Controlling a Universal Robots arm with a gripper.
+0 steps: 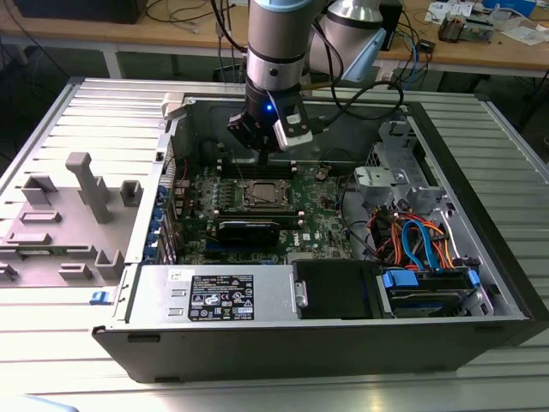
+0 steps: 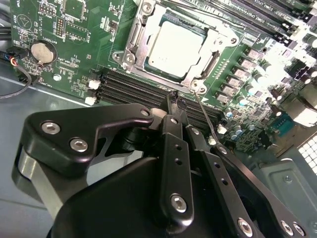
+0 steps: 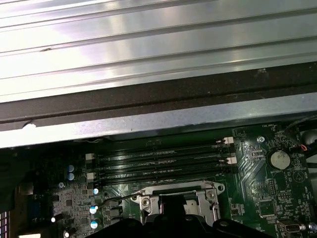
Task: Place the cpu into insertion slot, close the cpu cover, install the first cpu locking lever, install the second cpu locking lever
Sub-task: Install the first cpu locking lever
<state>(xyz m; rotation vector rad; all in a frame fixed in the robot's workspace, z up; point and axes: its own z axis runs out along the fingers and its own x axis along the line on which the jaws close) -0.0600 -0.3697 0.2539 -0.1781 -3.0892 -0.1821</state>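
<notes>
Beside the insertion slot [image 2: 127, 60] our tool [image 2: 173, 100] hangs pressed together, cpu [image 2: 173, 47] seated under the cpu cover [image 2: 208, 65]. We'd push that thin locking lever [image 2: 204, 112] down steadily.

A ribbed grey metal table [image 1: 51, 378] lies in front of a cable-strewn wooden bench [image 1: 86, 39].

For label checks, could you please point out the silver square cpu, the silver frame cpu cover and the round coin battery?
Silver square cpu [image 2: 176, 49]: second wrist view, top centre.
Silver frame cpu cover [image 2: 137, 39]: second wrist view, side bar.
Round coin battery [image 2: 43, 52]: second wrist view, face.
</notes>
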